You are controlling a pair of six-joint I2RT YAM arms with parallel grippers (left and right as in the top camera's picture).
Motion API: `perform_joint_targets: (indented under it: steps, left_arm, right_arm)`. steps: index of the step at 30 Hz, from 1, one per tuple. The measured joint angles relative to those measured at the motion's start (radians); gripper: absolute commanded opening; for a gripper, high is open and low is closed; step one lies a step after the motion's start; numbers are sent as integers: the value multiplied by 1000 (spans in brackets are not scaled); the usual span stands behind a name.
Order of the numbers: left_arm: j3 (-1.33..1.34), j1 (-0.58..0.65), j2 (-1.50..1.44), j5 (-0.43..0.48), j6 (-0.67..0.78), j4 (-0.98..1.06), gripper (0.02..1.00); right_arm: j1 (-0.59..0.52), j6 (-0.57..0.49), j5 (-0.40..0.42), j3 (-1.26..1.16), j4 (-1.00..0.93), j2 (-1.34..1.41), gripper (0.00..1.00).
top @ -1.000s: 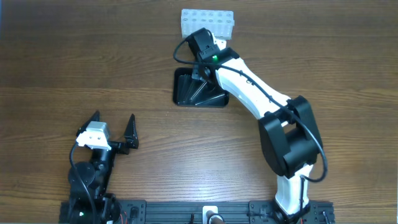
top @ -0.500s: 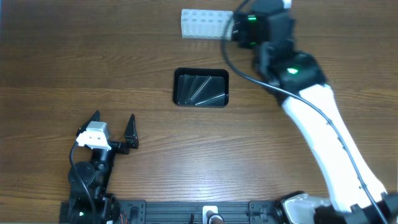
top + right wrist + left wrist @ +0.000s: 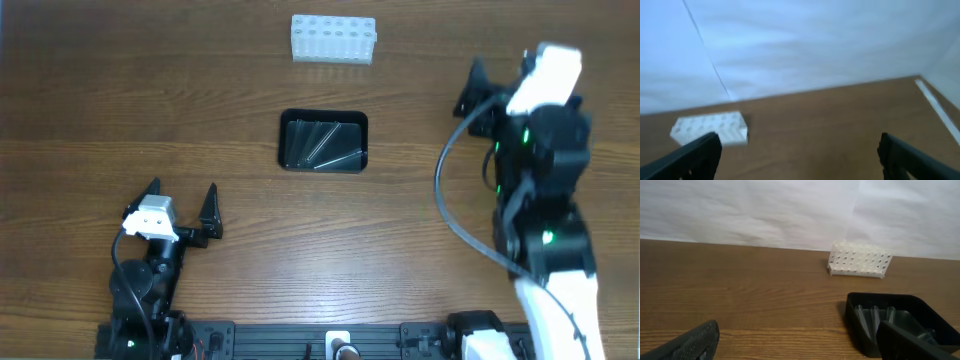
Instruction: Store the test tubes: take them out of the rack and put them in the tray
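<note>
My left pincer (image 3: 182,207) is held above the wooden table (image 3: 100,110) near my base, its fingers spread wide and holding nothing. My right pincer (image 3: 799,141) is raised over the table's right side, its fingers also wide apart and bare. The clear test tubes (image 3: 322,143) lie slanted in the black tray (image 3: 284,150) at mid-table; four, I think, though they blur together. The white rack (image 3: 333,39) stands beyond the tray, apart from it.
</note>
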Motion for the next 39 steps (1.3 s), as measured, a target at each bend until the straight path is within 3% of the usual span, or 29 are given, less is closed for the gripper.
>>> perform_joint_targets:
  steps: [14, 24, 39]
  left_arm:
    - [0, 0, 0, 0, 0, 0, 1000]
    - [0, 0, 0, 0, 0, 0, 1000]
    - [0, 0, 0, 0, 0, 0, 1000]
  right_arm:
    - [0, -41, 33, -612, 85, -541, 991]
    - [0, -74, -24, -858, 135, -811, 993]
    - [0, -147, -88, -912, 180, -882, 993]
